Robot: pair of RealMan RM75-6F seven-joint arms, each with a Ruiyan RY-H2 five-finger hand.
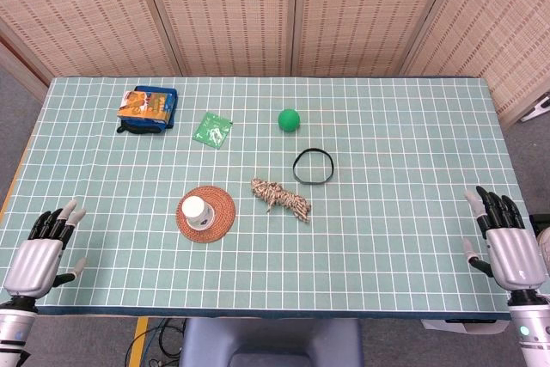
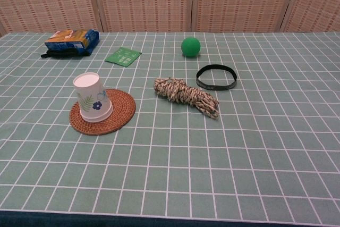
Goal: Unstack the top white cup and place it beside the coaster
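A stack of white paper cups (image 1: 195,211) (image 2: 92,98), upside down with a blue flower and green leaf print, stands on a round woven coaster (image 1: 219,217) (image 2: 119,112) left of the table's middle. My left hand (image 1: 41,255) hovers open above the table's near left edge, far from the cups. At the near right edge my right hand (image 1: 504,240) is open too, palm down with fingers spread. Neither hand shows in the chest view.
A bundle of braided rope (image 1: 281,198) (image 2: 187,95) lies just right of the coaster. Behind it are a black ring (image 1: 313,167) (image 2: 216,77), a green ball (image 1: 290,119) (image 2: 190,46), a green packet (image 1: 212,130) (image 2: 123,56) and a blue-orange box (image 1: 148,109) (image 2: 71,40).
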